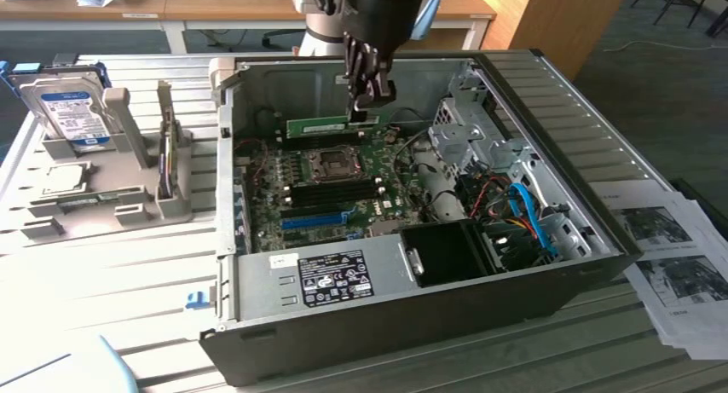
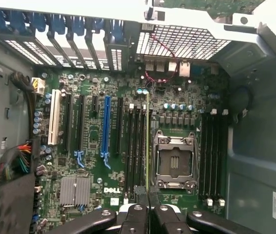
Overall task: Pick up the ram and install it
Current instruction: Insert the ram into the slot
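Exterior view: looked down slantwise into computer case (image 1: pixel 398 333). Wrist view: faced motherboard (image 2: pixel 95 146) closely, straight on; both views shared it.

The gripper (image 1: pixel 364 112) hung inside the open computer case (image 1: pixel 398 333). Its fingers were pinched on the top edge of the ram (image 1: pixel 324 122), which stood on edge above the motherboard (image 1: pixel 381 207), just beyond the processor socket (image 1: pixel 336 161). Whether the stick's lower edge already touched a slot was hard to judge. Towards the exterior view's left, a hard drive (image 1: pixel 66 103) stood upright in a grey holder (image 1: pixel 125 205). Printed sheets (image 1: pixel 671 265) lay beside the case on the exterior view's right.
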Tool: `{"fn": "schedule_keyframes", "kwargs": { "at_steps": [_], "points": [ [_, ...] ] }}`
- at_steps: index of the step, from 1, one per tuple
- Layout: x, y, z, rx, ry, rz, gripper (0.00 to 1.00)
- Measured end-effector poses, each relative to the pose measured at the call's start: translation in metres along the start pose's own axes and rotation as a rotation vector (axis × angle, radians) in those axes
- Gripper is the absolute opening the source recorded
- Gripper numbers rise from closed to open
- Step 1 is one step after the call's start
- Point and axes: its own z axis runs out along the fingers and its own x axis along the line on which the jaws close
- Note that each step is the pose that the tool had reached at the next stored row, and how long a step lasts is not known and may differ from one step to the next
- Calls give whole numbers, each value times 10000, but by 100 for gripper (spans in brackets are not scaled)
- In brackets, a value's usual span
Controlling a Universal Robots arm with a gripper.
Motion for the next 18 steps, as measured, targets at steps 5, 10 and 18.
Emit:
{"fn": "schedule_keyframes", "kwargs": {
  "at_steps": [5,10,18],
  "points": [
    [7,-5,91,3,-2,30,11],
    [13,-10,173,6,-4,76,11],
    [17,-13,236,10,-7,139,11]
  ]
}}
